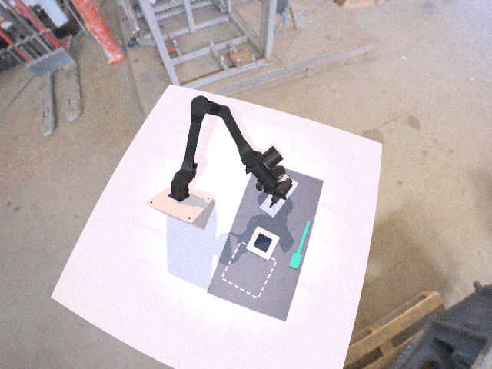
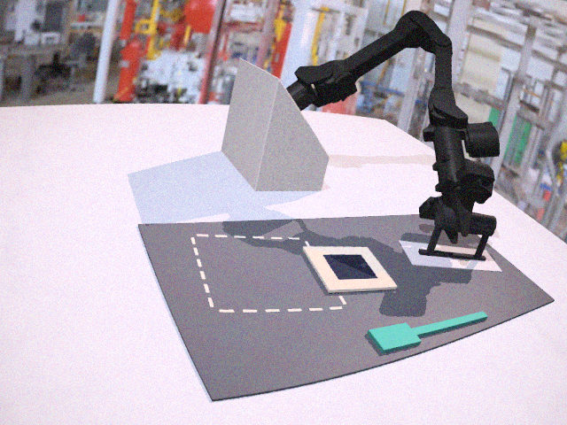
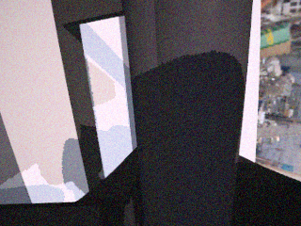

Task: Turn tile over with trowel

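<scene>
Gripper clamped on the trowel's handle, at one o'clock from the tile in top view, presumably securing leverage for turning it marked-side down.

Black arm, rounded elbow, slim links.

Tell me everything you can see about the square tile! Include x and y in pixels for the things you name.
The tile (image 1: 262,243) (image 2: 350,267) is thin and square, with a wide cream border around a dark blue-black middle. It lies flat on the grey mat (image 1: 301,206) (image 2: 275,357) (image 3: 7,155), dark square up, partly over the dashed outline (image 1: 257,296) (image 2: 272,310). Only the mat seems to touch it. I can't tell its material.
</scene>
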`<state>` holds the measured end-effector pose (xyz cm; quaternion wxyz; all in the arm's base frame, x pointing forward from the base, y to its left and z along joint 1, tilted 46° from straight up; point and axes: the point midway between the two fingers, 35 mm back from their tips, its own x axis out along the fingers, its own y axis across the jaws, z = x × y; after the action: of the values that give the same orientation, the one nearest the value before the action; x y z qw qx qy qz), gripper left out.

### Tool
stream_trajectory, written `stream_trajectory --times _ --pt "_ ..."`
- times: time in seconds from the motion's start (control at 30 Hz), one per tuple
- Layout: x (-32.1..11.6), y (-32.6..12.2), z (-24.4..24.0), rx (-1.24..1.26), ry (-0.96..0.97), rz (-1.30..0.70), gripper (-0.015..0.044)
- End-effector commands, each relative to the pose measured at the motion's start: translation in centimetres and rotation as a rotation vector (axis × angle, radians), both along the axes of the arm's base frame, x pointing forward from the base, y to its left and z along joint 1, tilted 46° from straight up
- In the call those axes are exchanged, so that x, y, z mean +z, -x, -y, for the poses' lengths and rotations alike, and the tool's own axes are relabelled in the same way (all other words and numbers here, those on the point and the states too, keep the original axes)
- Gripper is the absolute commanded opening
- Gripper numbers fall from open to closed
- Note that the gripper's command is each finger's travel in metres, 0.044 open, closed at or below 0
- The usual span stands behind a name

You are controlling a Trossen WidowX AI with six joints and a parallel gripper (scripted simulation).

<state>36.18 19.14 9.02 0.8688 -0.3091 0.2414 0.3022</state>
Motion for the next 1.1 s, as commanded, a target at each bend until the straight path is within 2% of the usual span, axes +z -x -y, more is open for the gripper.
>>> stream_trajectory --times 0.0,0.53,1.07 --pt "0.0 -0.1 0.0 -0.001 0.002 0.003 0.0009" --pt "4.2 -0.4 4.3 0.0 0.003 0.001 0.0" --pt "-0.8 -2.9 7.3 0.084 -0.087 0.098 0.0"
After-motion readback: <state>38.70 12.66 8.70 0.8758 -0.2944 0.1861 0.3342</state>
